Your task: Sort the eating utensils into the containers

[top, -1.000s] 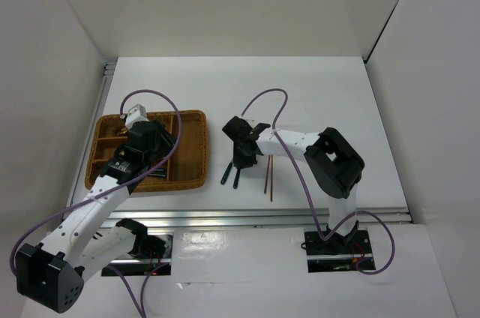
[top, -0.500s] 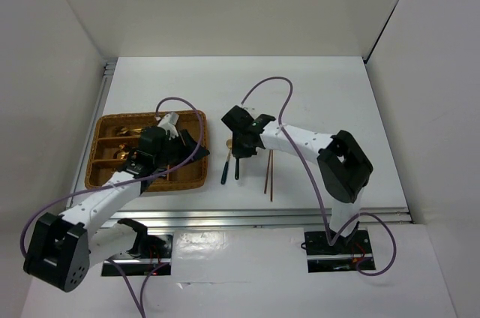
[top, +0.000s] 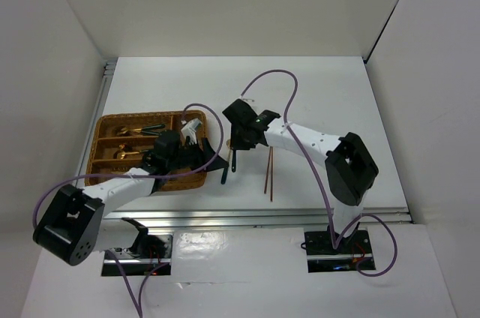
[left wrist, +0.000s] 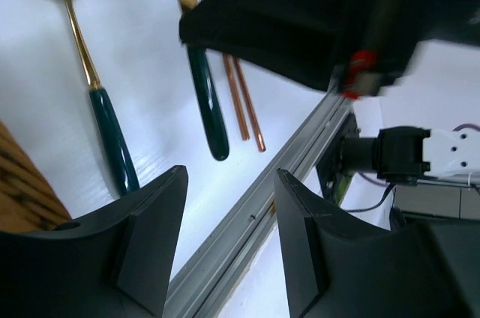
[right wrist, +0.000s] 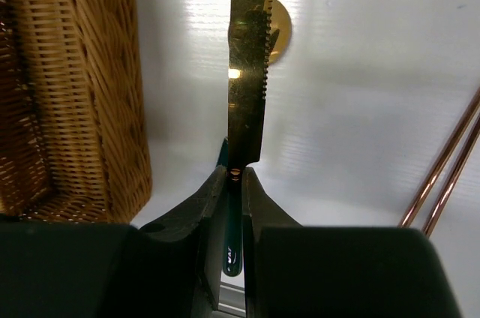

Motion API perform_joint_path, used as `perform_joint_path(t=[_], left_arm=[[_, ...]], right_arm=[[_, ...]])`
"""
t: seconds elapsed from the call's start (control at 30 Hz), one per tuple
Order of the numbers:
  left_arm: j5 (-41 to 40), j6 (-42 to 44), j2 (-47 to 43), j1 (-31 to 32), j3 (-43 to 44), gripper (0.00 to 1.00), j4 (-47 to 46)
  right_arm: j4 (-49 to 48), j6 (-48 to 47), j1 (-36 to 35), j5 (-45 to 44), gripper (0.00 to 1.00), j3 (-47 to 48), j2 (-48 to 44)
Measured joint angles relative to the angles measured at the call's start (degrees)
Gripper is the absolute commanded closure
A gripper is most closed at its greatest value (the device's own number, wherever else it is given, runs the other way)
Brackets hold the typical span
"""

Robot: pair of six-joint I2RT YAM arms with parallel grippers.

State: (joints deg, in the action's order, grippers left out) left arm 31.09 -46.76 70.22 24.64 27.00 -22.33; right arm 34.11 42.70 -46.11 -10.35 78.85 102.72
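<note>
My right gripper is shut on a knife, at the joint of its gold serrated blade and teal handle, just right of the wicker tray. A spoon lies on the table under it, and its gold bowl shows behind the blade. Two reddish chopsticks lie to the right. My left gripper is open and empty over the tray's right edge. Several utensils lie in the tray's left compartments.
The table's front metal rail runs close below the chopsticks. White walls enclose the table at the left, back and right. The purple cables arch over both arms.
My left gripper has swung right across the tray to its right edge. My right gripper has shifted up, and the knife handle has moved with it away from the spoon.
</note>
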Motion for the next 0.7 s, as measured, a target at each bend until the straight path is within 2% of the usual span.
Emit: perform_joint_path(t=[0.27, 0.37, 0.4, 0.47, 0.5, 0.57, 0.7], left_arm=[[0.92, -0.39, 8.94, 2.62, 2.67, 0.41, -1.53], [0.85, -1.42, 10.75, 2.86, 4.44, 0.47, -2.71], [0.83, -1.57, 11.41, 2.89, 5.14, 0.49, -3.1], [0.72, -1.77, 12.79, 2.89, 6.38, 0.73, -3.56], [0.63, -2.05, 13.57, 2.89, 6.88, 0.8, -3.69], [0.11, -2.69, 15.58, 2.45, 7.19, 0.83, -3.5], [-0.13, -3.06, 15.87, 2.89, 8.13, 0.83, -3.45]], right_arm=[[-2.32, -0.83, 0.26, 1.95, 0.92, 1.16, -0.13], [-3.58, -0.85, 0.26, 2.89, 0.92, 1.16, -0.26], [-3.82, -0.87, 0.26, 3.08, 0.92, 1.16, -0.28], [-4.11, -1.09, 0.28, 3.39, 0.92, 1.16, -0.37], [-4.24, -1.31, 0.31, 3.3, 0.92, 1.11, -0.52], [-4.35, -1.66, 0.59, 3.32, 0.92, 0.72, -1.53], [-4.28, -1.73, 0.68, 2.56, 0.81, 0.28, -2.45]])
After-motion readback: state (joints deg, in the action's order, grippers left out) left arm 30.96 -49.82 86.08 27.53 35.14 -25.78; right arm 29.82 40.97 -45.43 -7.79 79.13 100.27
